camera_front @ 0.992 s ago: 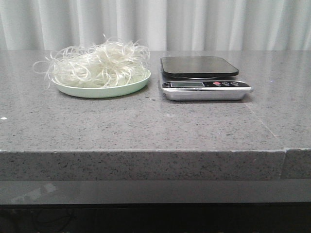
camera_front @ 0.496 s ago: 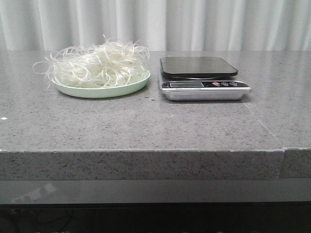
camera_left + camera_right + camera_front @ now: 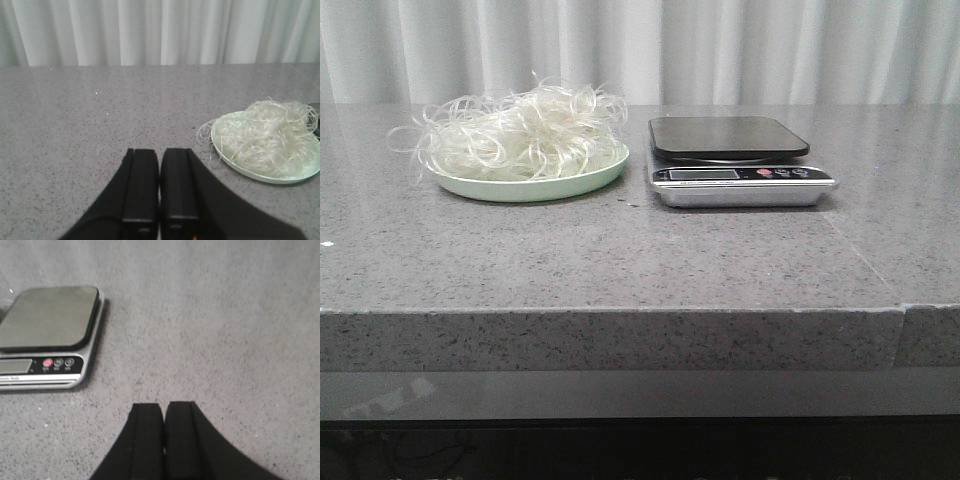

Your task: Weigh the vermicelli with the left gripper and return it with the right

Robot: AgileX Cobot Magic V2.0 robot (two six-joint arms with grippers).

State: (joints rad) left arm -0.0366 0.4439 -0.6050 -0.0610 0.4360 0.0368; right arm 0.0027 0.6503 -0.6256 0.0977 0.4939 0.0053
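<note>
We see the vermicelli [image 3: 515,135] piled on the pale green plate [image 3: 575,183], on the grey stone desk [image 3: 620,260], just beside the kitchen scale [image 3: 740,160] — plate and scale sit close but apart. The scale's black platform carries nothing.

Left fingers [image 3: 159,167] are pressed together, nothing between them, hovering over bare desk. In the left wrist view the vermicelli [image 3: 270,135] lies ahead of those fingers and off to one side, well apart from the tips, loose strands spilling over the plate [image 3: 235,162] rim.

Right fingers [image 3: 164,421] are likewise closed on nothing — the scale [image 3: 47,335] sits ahead of them and off to the side, not touching. No vermicelli shows in that view. Neither arm appears in the front view.
</note>
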